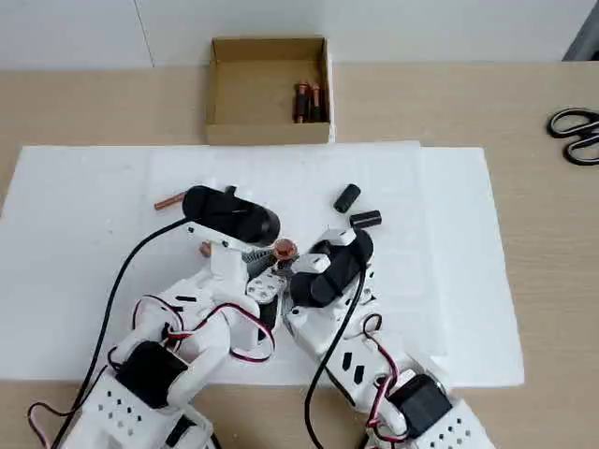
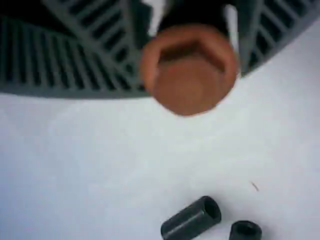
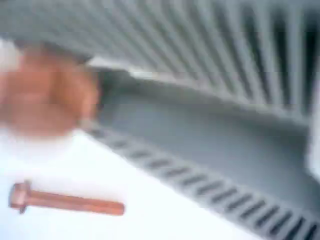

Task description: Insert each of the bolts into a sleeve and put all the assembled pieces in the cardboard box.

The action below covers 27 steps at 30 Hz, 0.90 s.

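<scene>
A copper bolt (image 1: 284, 249) sits at the middle of the white sheet, where the two arms meet. In the left wrist view its head (image 2: 189, 75) faces the camera between ribbed grey fingers (image 2: 75, 55), so my left gripper (image 1: 270, 256) is shut on it. My right gripper (image 1: 294, 273) is right beside it, and its wrist view has the bolt's head as a copper blur (image 3: 47, 92). Two black sleeves (image 1: 346, 197) (image 1: 365, 219) lie loose just beyond the grippers. Another bolt (image 1: 169, 200) (image 3: 65, 201) lies on the sheet's left part. The cardboard box (image 1: 245, 89) at the back holds assembled pieces (image 1: 309, 101).
A further copper piece (image 1: 205, 249) peeks out from under the left arm. The white sheet (image 1: 449, 281) covers most of the wooden table. Black scissors (image 1: 576, 134) lie at the table's right edge. The loose sleeves (image 2: 192, 220) (image 2: 246, 231) also lie in the left wrist view.
</scene>
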Tool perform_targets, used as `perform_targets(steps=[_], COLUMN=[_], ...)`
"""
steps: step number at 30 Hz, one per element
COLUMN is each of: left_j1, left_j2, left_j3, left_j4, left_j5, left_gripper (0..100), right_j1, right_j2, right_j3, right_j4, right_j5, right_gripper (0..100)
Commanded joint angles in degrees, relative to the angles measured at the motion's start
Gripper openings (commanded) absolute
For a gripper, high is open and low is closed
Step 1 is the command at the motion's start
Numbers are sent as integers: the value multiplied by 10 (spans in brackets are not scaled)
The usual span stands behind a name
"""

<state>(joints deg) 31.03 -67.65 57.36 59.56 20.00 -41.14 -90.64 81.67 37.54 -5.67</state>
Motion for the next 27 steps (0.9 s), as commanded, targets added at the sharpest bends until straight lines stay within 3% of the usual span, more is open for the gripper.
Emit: perform_targets(steps=[1,11,20,27], left_j1=[3,-82,-315,-408], left_j2=[-6,-9,-130,-237], left_j3=[-48,-147,-158,-61], left_j4=[45,164,201,209], left_j5=[-3,-9,-150,-183], left_gripper=[186,188,188,188], right_j1=[-1,12,66,150], right_j2=[-10,-10,1,190], right_j3=[-6,-9,-18,-246], right_j4=[-15,-15,0,109], right_j5=[-2,-1,0,30], right_gripper=[4,4,3,3])
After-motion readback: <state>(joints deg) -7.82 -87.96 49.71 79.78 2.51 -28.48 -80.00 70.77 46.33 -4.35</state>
